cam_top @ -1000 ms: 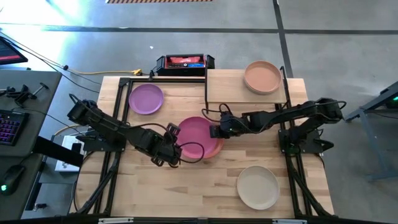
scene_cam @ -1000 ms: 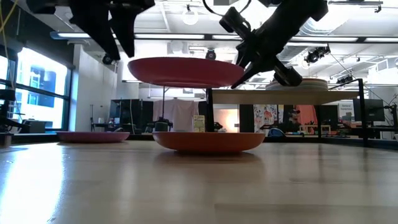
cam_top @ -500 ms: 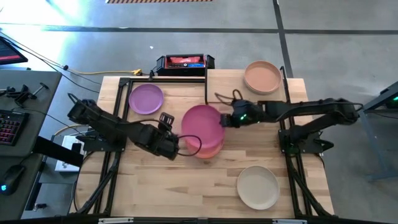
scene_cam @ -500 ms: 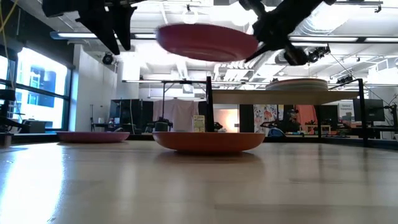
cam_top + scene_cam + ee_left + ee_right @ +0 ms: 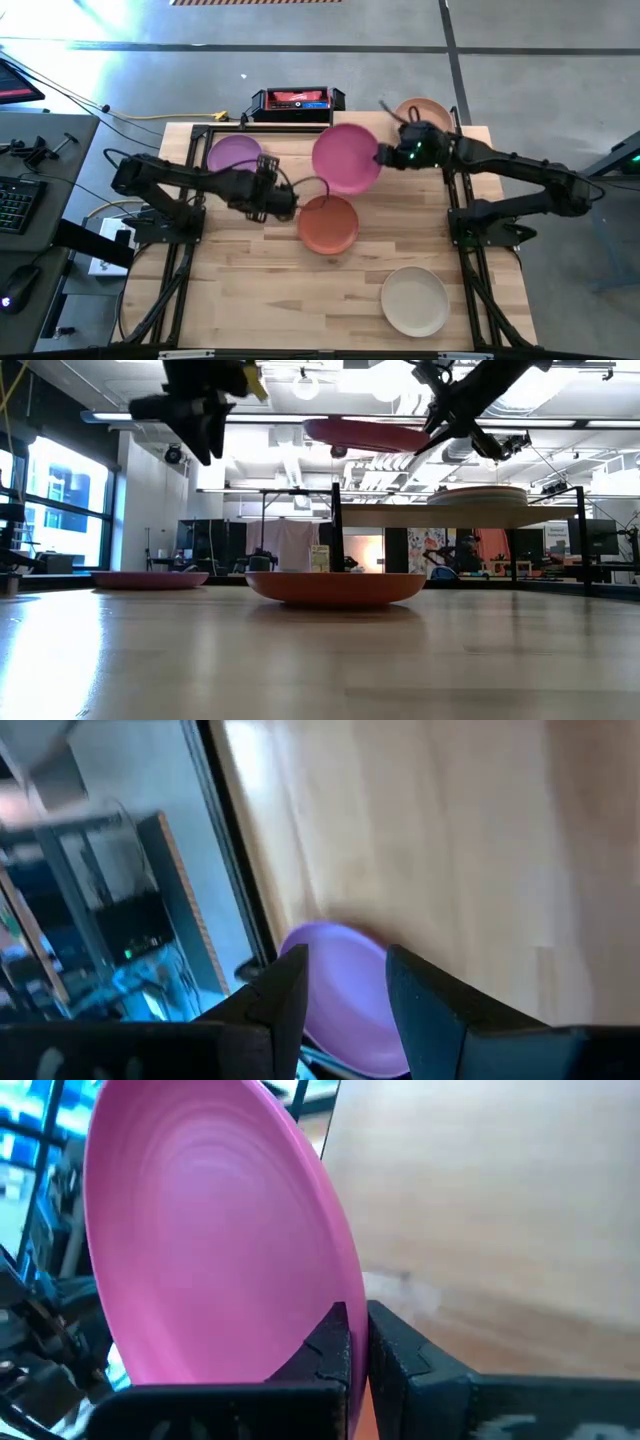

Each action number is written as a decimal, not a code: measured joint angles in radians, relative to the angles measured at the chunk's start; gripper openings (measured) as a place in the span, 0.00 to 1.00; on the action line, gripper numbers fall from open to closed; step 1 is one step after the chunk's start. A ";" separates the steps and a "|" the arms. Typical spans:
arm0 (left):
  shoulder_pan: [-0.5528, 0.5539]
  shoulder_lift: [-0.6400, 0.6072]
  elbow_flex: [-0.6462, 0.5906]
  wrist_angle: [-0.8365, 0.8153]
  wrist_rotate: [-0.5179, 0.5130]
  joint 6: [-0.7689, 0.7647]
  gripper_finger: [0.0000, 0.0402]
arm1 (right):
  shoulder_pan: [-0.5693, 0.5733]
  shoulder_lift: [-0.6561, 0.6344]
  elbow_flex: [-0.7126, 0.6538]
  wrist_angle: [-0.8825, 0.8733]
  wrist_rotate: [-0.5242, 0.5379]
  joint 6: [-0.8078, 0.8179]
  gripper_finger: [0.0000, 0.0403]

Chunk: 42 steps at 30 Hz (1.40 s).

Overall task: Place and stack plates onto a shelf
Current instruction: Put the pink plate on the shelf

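My right gripper [image 5: 383, 156] is shut on a pink plate [image 5: 346, 157], held high above the table beside the shelf [image 5: 370, 142]. In the low view the pink plate [image 5: 365, 432] is above shelf height. A stack of peach plates [image 5: 425, 110] rests on the shelf, partly hidden by my right arm. A terracotta plate [image 5: 328, 224] rests on the table's middle, a purple plate [image 5: 235, 158] at the far left, a beige plate [image 5: 415, 301] at the near right. My left gripper [image 5: 287, 200] is open and empty, between the purple and terracotta plates. My right gripper pinches the pink plate's rim [image 5: 346, 1295] between its two fingers, on the side of the plate toward the table's right. The fingers slant down from the table's right. The plate is lifted clear, nearly level, reaching out from the fingers toward the table's left.
A black and red box [image 5: 296, 101] stands beyond the table's far edge. The shelf's black posts [image 5: 337, 530] rise near the table's far middle. Bare wood lies along the near left of the table [image 5: 260, 300].
My right gripper has lifted the pink plate off the terracotta plate, carrying it up and toward the far edge, beside the shelf. The terracotta plate stays put and now lies uncovered. My left gripper has drawn away from the pink plate and moved toward the far edge.
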 joint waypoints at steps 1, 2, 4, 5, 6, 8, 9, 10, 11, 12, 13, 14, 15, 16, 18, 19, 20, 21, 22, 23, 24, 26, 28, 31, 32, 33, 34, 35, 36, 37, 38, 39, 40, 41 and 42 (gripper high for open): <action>0.022 0.000 0.000 0.001 0.000 0.005 0.32 | -0.027 -0.002 0.000 0.000 -0.004 -0.011 0.00; 0.047 0.000 0.000 0.001 0.000 0.012 0.32 | -0.053 -0.003 0.000 0.000 -0.005 -0.024 0.00; 0.095 0.000 0.000 0.004 0.000 0.015 0.31 | -0.105 -0.004 0.000 0.000 -0.010 -0.047 0.00; 0.120 0.000 0.000 0.007 0.001 0.021 0.31 | -0.130 -0.004 0.000 0.000 -0.010 -0.062 0.00; 0.144 0.000 0.000 0.011 0.003 0.028 0.31 | -0.153 -0.004 0.000 0.000 -0.011 -0.072 0.00; 0.192 0.000 0.000 0.014 0.004 0.039 0.31 | -0.198 -0.004 0.000 0.000 -0.012 -0.087 0.00; 0.216 0.000 0.000 0.014 0.004 0.039 0.31 | -0.219 -0.004 0.000 0.000 -0.012 -0.090 0.00; 0.238 0.000 0.000 0.014 0.005 0.039 0.31 | -0.239 -0.004 0.000 0.000 -0.015 -0.092 0.00; 0.260 0.000 0.000 0.014 0.006 0.039 0.31 | -0.258 -0.004 0.000 0.000 -0.018 -0.092 0.00; 0.281 0.000 0.000 0.014 0.011 0.040 0.31 | -0.275 -0.003 0.000 0.001 -0.019 -0.098 0.00; 0.300 0.000 0.000 0.014 0.020 0.040 0.31 | -0.289 -0.001 0.000 0.003 -0.020 -0.109 0.00; 0.319 0.000 0.000 0.014 0.033 0.040 0.31 | -0.300 0.003 0.000 0.007 -0.021 -0.113 0.00; 0.338 0.000 0.000 0.014 0.048 0.040 0.31 | -0.310 0.009 0.000 0.012 -0.025 -0.116 0.00; 0.355 0.000 0.000 0.015 0.064 0.040 0.31 | -0.318 0.016 0.000 0.016 -0.027 -0.118 0.00; 0.386 0.000 0.000 0.017 0.093 0.040 0.31 | -0.326 0.036 0.000 0.027 -0.029 -0.123 0.00; 0.399 0.000 0.000 0.021 0.103 0.040 0.31 | -0.327 0.048 0.000 0.029 -0.029 -0.131 0.00; 0.411 0.000 0.000 0.030 0.111 0.039 0.31 | -0.328 0.061 0.000 0.030 -0.029 -0.136 0.00; 0.422 0.000 0.000 0.039 0.112 0.040 0.31 | -0.327 0.074 0.000 0.032 -0.029 -0.137 0.00; 0.432 0.000 0.000 0.042 0.112 0.040 0.31 | -0.327 0.084 0.000 0.032 -0.029 -0.137 0.00; 0.442 0.000 0.000 0.041 0.112 0.041 0.31 | -0.327 0.093 0.000 0.031 -0.029 -0.141 0.00; 0.452 0.000 0.000 0.042 0.112 0.043 0.31 | -0.327 0.101 0.000 0.031 -0.029 -0.146 0.00; 0.467 0.000 0.000 0.042 0.112 0.048 0.31 | -0.327 0.111 0.000 0.035 -0.028 -0.157 0.00; 0.482 0.000 0.000 0.042 0.112 0.048 0.31 | -0.327 0.118 0.002 0.039 -0.027 -0.165 0.00; 0.497 0.000 0.000 0.042 0.112 0.039 0.31 | -0.327 0.122 0.001 0.023 -0.028 -0.176 0.00; 0.503 0.000 0.000 0.042 0.112 0.034 0.31 | -0.327 0.122 0.001 0.017 -0.025 -0.179 0.00; 0.505 0.000 0.000 0.042 0.112 0.031 0.31 | -0.328 0.122 0.001 0.011 -0.022 -0.185 0.00; 0.509 0.000 0.000 0.042 0.112 0.029 0.31 | -0.331 0.122 0.001 -0.001 -0.016 -0.195 0.00; 0.509 0.000 0.000 0.042 0.112 0.027 0.31 | -0.334 0.122 0.001 -0.020 -0.012 -0.198 0.00; 0.509 0.000 0.000 0.042 0.112 0.022 0.31 | -0.338 0.122 0.001 -0.040 -0.012 -0.200 0.00; 0.509 0.000 0.000 0.042 0.112 0.018 0.31 | -0.341 0.122 0.001 -0.047 -0.014 -0.199 0.00; 0.509 0.000 0.000 0.042 0.112 0.014 0.31 | -0.342 0.122 0.001 -0.053 -0.013 -0.198 0.00; 0.509 0.000 0.000 0.042 0.112 0.013 0.31 | -0.343 0.122 0.001 -0.054 -0.011 -0.198 0.00; 0.509 0.000 0.000 0.042 0.112 0.013 0.31 | -0.344 0.122 0.001 -0.050 -0.008 -0.197 0.00; 0.509 0.000 0.000 0.042 0.113 0.013 0.31 | -0.344 0.122 0.001 -0.045 -0.006 -0.197 0.00; 0.509 0.000 0.000 0.042 0.116 0.013 0.31 | -0.345 0.122 0.001 -0.043 -0.006 -0.197 0.00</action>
